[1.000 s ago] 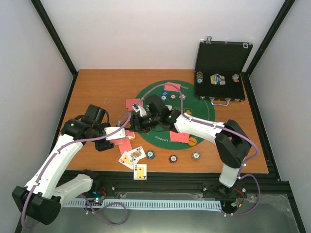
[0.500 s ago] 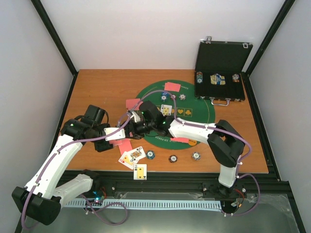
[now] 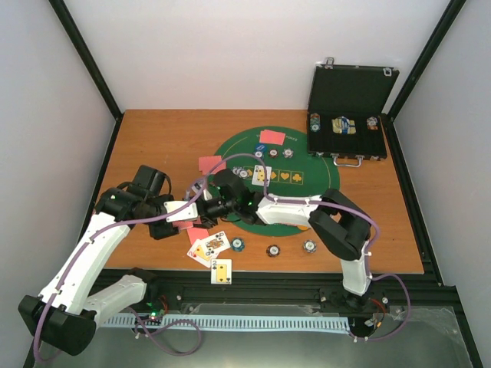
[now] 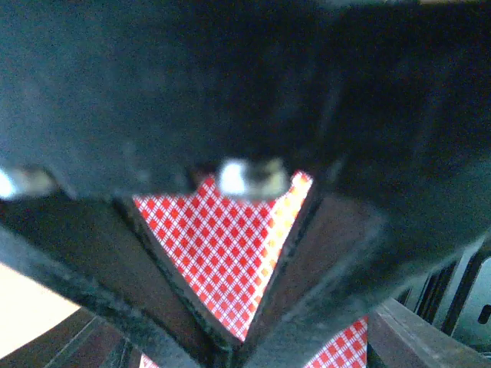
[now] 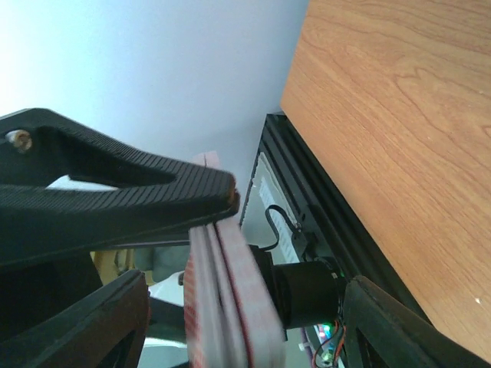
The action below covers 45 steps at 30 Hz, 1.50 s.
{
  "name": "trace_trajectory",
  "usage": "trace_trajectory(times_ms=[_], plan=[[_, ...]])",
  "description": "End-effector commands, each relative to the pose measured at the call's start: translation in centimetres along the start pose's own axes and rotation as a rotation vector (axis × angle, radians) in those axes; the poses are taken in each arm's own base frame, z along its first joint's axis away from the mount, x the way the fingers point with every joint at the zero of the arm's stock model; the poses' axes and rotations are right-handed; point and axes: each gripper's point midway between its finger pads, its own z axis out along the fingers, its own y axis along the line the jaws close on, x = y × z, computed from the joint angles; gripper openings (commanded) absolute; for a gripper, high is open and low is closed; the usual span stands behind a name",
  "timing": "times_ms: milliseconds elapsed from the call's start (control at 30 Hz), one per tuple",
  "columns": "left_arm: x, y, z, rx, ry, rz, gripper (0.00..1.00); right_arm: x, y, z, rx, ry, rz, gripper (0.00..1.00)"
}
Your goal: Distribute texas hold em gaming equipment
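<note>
Near the surface's point(image 3: 153, 138) left front, left tool point(image 4: 239, 341): clamped flat on a deck of red-backed cards point(image 4: 230, 245), carried clear of the wood. Right tool point(image 5: 242, 310): fingers apart, straddling the deck's free edge, not yet pinching. Cards judged light, thin, slick and bendable; the stack is liable to fan or shed extras. Best hold: one card by its exposed edge, pads on both faces. Beyond: face-up cards point(image 3: 209, 247), poker chips point(image 3: 238, 245), green mat point(image 3: 238, 146).

overhead view onto table point(image 3: 153, 146), wrist views close on cards point(image 4: 230, 253)
</note>
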Motion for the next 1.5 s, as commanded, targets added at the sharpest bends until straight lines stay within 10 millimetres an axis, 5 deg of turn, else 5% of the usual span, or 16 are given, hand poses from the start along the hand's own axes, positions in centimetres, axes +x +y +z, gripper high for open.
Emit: trace_trajectory(times_ms=[0,267,467,867,1167,1367,1467], plan=[[-1.2,1.0,-1.2,-0.040,-0.048,0.008,0.28,0.0,0.6,1.2,-0.075,0.010,0.017,0.69],[-1.3,1.1,-1.4,-0.044,-0.050,0.012,0.28,-0.2,-2.9,1.6,0.016,0.011,0.074,0.65],[-1.3,1.1,-1.5,-0.049,-0.052,0.014,0.28,-0.3,-5.6,0.0,0.078,-0.014,0.116,0.63],[-1.5,1.2,-1.7,-0.056,-0.059,0.014,0.27,0.2,-7.4,-2.6,0.134,-0.036,0.119,0.62],[-1.4,1.1,-1.4,-0.051,-0.057,0.012,0.28,-1.0,-2.9,-3.9,0.109,-0.058,0.025,0.55],[-1.4,1.1,-1.3,-0.048,-0.058,0.009,0.28,-0.7,-1.5,-4.3,0.124,-0.028,-0.005,0.23],[-1.4,1.1,-1.4,-0.052,-0.060,0.011,0.28,-0.3,-1.8,-4.8,0.142,-0.021,-0.008,0.17]])
